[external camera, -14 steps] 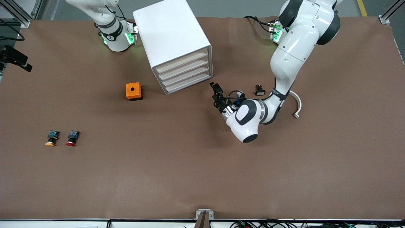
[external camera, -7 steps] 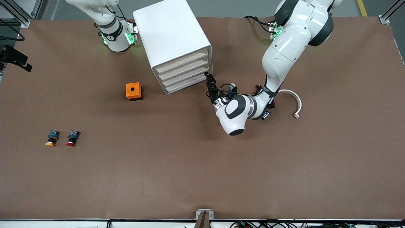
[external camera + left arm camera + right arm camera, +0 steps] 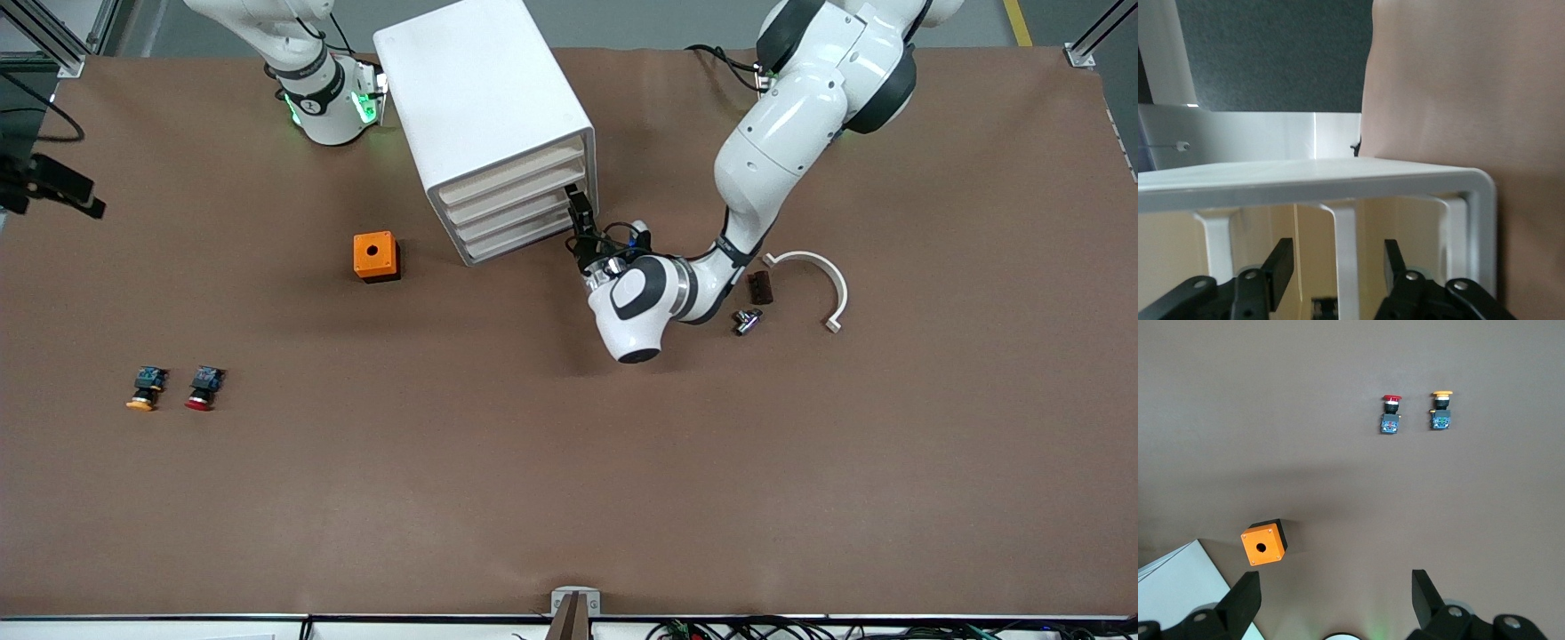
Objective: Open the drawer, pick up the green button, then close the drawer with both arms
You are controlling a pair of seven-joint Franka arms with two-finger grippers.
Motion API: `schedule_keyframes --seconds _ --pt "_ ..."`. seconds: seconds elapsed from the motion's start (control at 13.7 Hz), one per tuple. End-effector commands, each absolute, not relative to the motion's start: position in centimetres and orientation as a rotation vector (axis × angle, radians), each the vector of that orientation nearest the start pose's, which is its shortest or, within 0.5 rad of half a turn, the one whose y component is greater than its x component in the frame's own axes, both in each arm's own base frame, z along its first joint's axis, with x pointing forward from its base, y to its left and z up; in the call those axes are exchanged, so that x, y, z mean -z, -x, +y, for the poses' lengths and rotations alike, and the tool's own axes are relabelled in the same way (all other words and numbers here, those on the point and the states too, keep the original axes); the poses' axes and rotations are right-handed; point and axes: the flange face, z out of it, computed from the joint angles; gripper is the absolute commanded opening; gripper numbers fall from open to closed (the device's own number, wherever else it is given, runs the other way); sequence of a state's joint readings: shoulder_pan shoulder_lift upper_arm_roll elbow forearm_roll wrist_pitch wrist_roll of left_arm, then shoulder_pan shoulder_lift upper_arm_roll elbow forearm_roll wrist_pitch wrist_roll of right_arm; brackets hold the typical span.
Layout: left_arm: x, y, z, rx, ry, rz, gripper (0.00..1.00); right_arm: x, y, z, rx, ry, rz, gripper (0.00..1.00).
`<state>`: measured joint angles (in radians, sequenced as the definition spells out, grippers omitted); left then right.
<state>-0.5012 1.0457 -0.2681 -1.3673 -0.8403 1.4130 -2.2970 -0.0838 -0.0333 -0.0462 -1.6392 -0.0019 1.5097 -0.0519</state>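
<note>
- Drawer (image 3: 520,216) is shut, flush with the three others in the front of the white cabinet (image 3: 480,80), so the first step of the task is not done.
- Left tool (image 3: 575,197) is right at that front, at the corner toward the left arm's end of the bench (image 3: 569,498), level with what looks like one of the lower two drawers.
- In the left wrist view the left tool (image 3: 1338,257) has its fingers (image 3: 1281,257) partly apart, straddling a white rib of the cabinet front. A gap shows on each side of the rib, so it has hold of nothing yet.
- Green-capped button is not in view anywhere. It is presumably inside the shut drawer just ahead of the left tool, though that is a guess.
- Right tool (image 3: 1335,587) hangs wide apart and empty, well away from the left tool, over the bench beside the cabinet. That arm is moving.
- Below the right tool lies an orange box (image 3: 375,256), and further out from it a red-capped button (image 3: 203,388) and an orange-capped button (image 3: 145,389), neither the one wanted.
- Left to do, as I judge it: grip and pull the drawer out, lift the button, then push the drawer shut.
</note>
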Motion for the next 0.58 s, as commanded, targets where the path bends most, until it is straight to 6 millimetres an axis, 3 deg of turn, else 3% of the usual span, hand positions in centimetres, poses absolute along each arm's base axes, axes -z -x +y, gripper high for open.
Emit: schedule_keyframes --seconds 0.0,0.15,0.22,0.29,0.51 --pt "-11.4 -39.7 -49.6 -1.318 1.122 -1.505 0.49 -57.6 -55.8 -7.7 -0.222 3.133 0.123 1.0" --pt "-10.9 -39.0 -49.6 -1.308 1.112 -1.497 0.36 -54.4 -57.4 -8.7 -0.294 3.125 0.143 1.0" --pt "-10.7 -38.8 -49.6 -1.306 1.109 -1.491 0.31 -53.9 -57.9 -9.6 -0.302 3.124 0.164 1.0" --pt "-10.6 -38.6 -49.5 -1.304 1.105 -1.49 0.27 -54.1 -57.9 -10.4 -0.289 3.117 0.188 1.0" --pt "-10.4 -38.6 -49.5 -1.304 1.106 -1.489 0.1 -53.9 -57.8 -10.4 -0.311 3.115 0.217 1.0"
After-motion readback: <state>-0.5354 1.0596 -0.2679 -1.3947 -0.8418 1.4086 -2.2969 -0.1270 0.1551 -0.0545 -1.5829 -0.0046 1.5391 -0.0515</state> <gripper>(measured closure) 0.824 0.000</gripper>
